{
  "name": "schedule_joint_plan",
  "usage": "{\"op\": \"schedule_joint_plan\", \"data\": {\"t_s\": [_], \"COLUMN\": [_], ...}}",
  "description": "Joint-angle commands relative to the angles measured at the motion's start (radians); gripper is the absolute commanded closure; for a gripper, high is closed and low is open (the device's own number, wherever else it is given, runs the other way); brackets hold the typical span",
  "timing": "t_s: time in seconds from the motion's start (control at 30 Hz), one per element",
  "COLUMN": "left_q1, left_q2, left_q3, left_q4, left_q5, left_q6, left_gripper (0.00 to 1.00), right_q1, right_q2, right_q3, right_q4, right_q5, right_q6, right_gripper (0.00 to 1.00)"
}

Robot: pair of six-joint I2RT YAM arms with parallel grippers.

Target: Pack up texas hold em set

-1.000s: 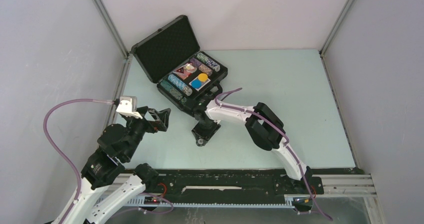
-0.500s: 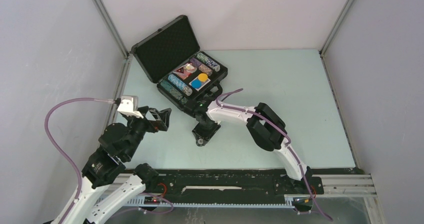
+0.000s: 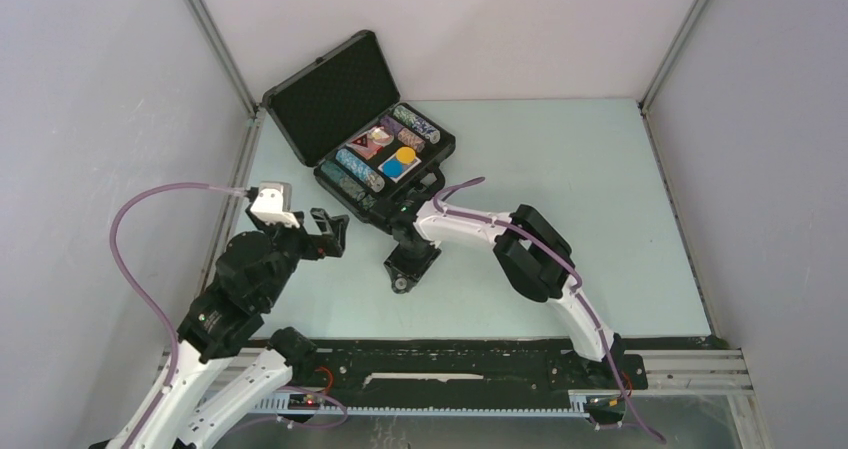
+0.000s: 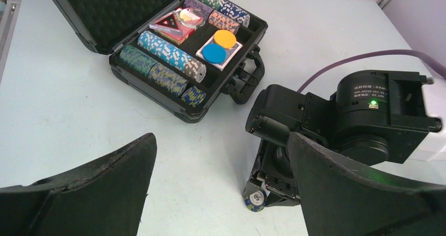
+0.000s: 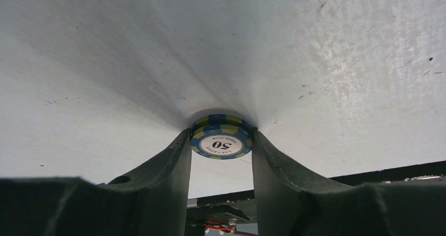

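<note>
The texas hold em set's black case (image 3: 330,99) lies open at the back left, lid (image 4: 121,10) tilted back. Inside are patterned chip rows (image 4: 168,52), an orange disc (image 4: 225,39) and a blue disc (image 4: 213,53). My right gripper (image 3: 403,279) points down at the table in front of the case. Its fingers are shut on the rim of a blue-and-yellow chip marked 50 (image 5: 221,144), which touches the table (image 4: 256,199). My left gripper (image 3: 330,234) hangs open and holds nothing (image 4: 221,141), left of the right gripper.
The case handle (image 4: 244,83) faces the right wrist, close behind it. A purple cable (image 3: 455,187) loops above the right arm. A metal frame post (image 3: 235,194) and the grey wall run along the table's left edge. Black base rails (image 3: 450,364) cross the near edge.
My left arm has swung a little forward and to the right, and its cable loop has shifted. The right gripper and the chip stay where they were.
</note>
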Motion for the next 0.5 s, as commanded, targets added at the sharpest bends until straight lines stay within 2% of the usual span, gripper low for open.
{"op": "schedule_joint_plan", "data": {"t_s": [0.0, 0.23, 0.37, 0.47], "left_q1": [0.023, 0.031, 0.031, 0.031], "left_q2": [0.026, 0.053, 0.077, 0.086], "left_q3": [-0.022, -0.021, -0.037, -0.111], "left_q4": [0.028, 0.029, 0.052, 0.138], "left_q5": [0.032, 0.06, 0.181, 0.316], "left_q6": [0.011, -0.041, -0.166, -0.312], "left_gripper": [0.0, 0.0, 0.0, 0.0], "right_q1": [-0.016, -0.044, -0.083, -0.11], "right_q2": [-0.064, -0.175, -0.238, -0.31], "right_q3": [0.01, -0.075, -0.142, -0.211], "right_q4": [0.002, 0.028, 0.04, 0.056], "right_q5": [-0.023, -0.027, -0.049, -0.031], "right_q6": [-0.051, -0.079, -0.107, -0.125], "right_gripper": [1.0, 1.0, 1.0, 1.0]}}
